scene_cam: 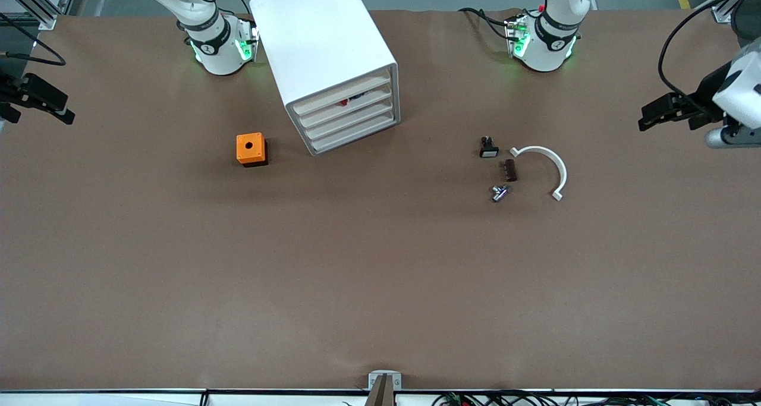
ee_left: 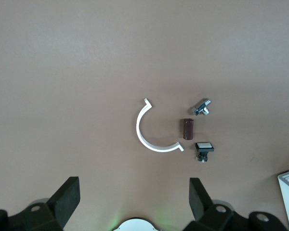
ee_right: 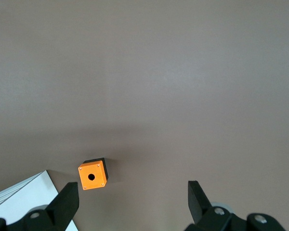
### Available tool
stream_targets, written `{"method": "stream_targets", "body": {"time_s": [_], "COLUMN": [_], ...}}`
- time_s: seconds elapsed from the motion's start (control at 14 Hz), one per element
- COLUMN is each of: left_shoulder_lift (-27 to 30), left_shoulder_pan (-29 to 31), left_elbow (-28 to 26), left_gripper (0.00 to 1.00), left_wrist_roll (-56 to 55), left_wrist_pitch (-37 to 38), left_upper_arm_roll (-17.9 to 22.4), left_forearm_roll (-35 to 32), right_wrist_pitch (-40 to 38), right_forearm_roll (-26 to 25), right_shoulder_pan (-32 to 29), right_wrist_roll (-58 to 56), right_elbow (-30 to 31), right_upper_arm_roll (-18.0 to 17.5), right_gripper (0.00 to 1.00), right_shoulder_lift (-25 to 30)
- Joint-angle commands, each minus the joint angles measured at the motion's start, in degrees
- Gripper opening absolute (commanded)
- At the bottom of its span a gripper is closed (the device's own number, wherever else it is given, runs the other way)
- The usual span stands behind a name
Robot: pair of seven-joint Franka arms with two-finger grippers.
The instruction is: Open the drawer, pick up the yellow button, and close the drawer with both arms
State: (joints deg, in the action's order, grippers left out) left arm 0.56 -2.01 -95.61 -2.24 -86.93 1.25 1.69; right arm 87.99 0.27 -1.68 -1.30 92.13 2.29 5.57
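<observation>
At the outer ends of the worktop (scene_cam: 380, 287), the right arm waiting and the left already moving, both arms appear to be at the very start: all four drawers of the white cabinet (scene_cam: 333, 55) sit shut, so the opening step is not yet begun. The left end effector (scene_cam: 669, 112) hangs over the worktop's edge at the left arm's end, fingers (ee_left: 67, 199) spread wide and holding nothing; the right end effector (scene_cam: 38, 100) hangs over the right arm's end, equally wide and empty. A red-and-dark speck shows through the front of the second drawer from the top (scene_cam: 351, 101), which may be the button, though it is too small to tell. That drawer lies well apart from both end effectors, between the two arm bases. The next move likely calls for one arm to reach the drawer front and draw it out squarely, perhaps while the other steadies the cabinet. An orange box (scene_cam: 251, 149) stands beside the cabinet, nearer the front camera.
</observation>
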Motion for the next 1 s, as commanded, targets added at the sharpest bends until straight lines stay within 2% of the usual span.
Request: {"method": "stream_targets", "body": {"time_s": [0.0, 0.36, 0.43, 0.57, 0.93], "left_shoulder_lift": [-2.48, -7.49, -8.89, -10.92, -15.48], "left_shoulder_pan": [-0.28, 0.25, 0.25, -0.8, -4.75], "left_elbow": [0.25, 0.34, 0.42, 0.69, 2.88], "left_gripper": [1.0, 1.0, 1.0, 1.0, 1.0], "left_wrist_roll": [-0.48, -1.27, -4.58, -18.17, -39.2], "left_wrist_pitch": [0.36, 0.45, 0.45, 0.45, 3.25], "left_upper_arm_roll": [-0.11, 0.33, 0.24, -0.2, -0.72], "left_forearm_roll": [-1.34, -3.54, -3.63, -3.8, -2.93], "right_wrist_pitch": [0.08, 0.08, 0.08, 0.16, 0.25], "right_forearm_roll": [-0.09, 0.17, 0.17, 0.26, 0.26], "right_shoulder_pan": [-0.17, 0.01, 0.1, -0.08, 0.01], "right_wrist_roll": [0.16, 0.16, 0.16, 0.16, 0.07], "right_elbow": [1.13, 1.13, 1.04, 1.04, 0.95], "right_upper_arm_roll": [0.18, 0.09, 0.09, 0.09, 0.0], "right_gripper": [1.0, 1.0, 1.0, 1.0, 1.0], "right_shoulder_lift": [1.29, 1.29, 1.29, 1.29, 1.29]}}
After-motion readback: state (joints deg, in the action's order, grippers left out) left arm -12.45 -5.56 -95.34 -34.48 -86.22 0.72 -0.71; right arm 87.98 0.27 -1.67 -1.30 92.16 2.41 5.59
